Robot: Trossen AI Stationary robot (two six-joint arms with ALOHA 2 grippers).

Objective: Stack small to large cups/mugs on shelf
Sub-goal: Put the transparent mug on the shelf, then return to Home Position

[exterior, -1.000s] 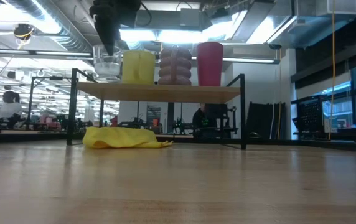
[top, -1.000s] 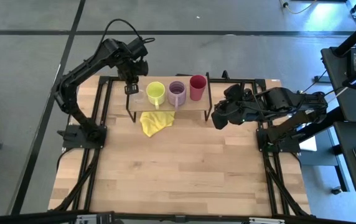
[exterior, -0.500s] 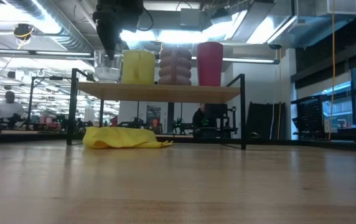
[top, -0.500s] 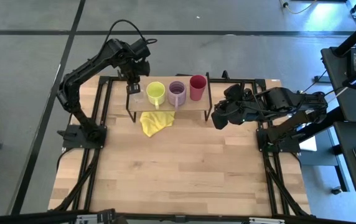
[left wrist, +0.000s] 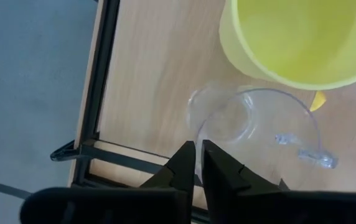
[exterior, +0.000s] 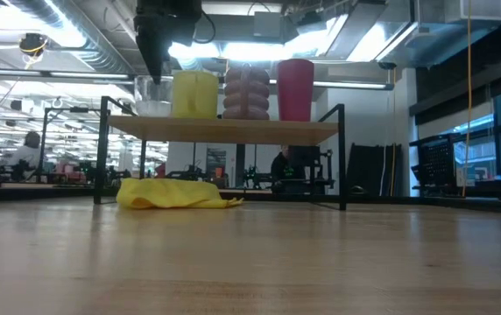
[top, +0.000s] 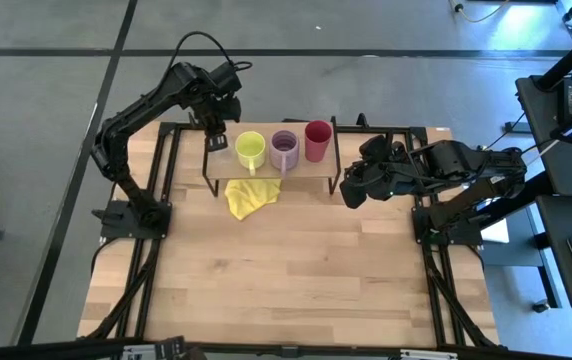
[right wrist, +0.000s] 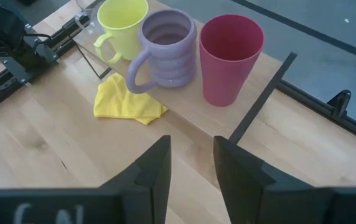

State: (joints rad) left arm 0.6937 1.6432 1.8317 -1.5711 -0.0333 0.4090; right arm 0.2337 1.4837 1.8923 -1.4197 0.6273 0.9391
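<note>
- The shelf stood at the far side of the wooden table, on thin black legs.
- Four cups stood in a row on the shelf: the tiny clear glass at the left end, then the lime-yellow mug, then the lilac mug, then the tall red cup at the right end.
- The glass stood just beside the lime-yellow mug.
- The left gripper was up over the left end of the shelf, at the clear glass.
- In the left wrist view its two dark fingers were almost together, with only a thin gap, and the rim of the glass ran right into that gap. So they looked pinched on the rim.
- The right gripper waited near the right end of the shelf, high above the table.
- Its fingers were a little apart and held nothing.
- A yellow cloth lay on the table, partly under the front of the shelf.
</note>
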